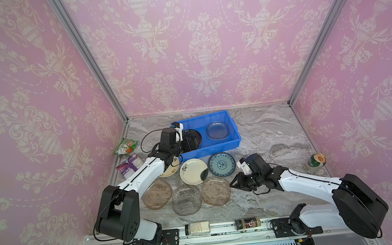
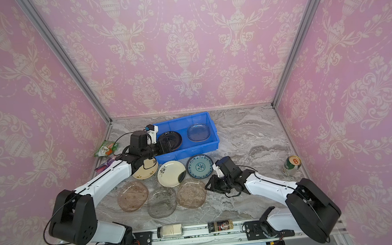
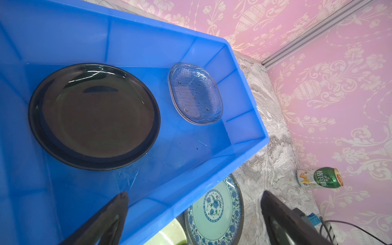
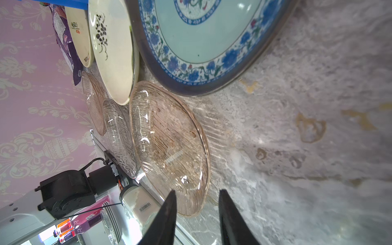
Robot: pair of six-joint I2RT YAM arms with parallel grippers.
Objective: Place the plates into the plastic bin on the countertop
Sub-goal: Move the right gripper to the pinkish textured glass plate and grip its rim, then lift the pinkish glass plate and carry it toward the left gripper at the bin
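Wrist views show left pincer [image 3: 194, 193] spread empty over bin [image 3: 148, 42] rim, right pincer [image 4: 197, 192] parted beside brown plate [image 4: 169, 144] edge.

Marble countertop [image 1: 264, 131] — blue bin [image 1: 213, 149], six plates [image 1: 221, 164], can [image 1: 315, 163], snack packets [image 1: 125, 146]

I count four glass plates [image 1: 215, 191], two cream plates [image 1: 194, 171], one teal plate [image 1: 221, 164] and one black plate [image 3: 93, 116]. I also see one blue bin [image 1: 217, 148], two jars [image 1: 197, 228], one can [image 1: 315, 163] and two snack packets [image 1: 125, 146].
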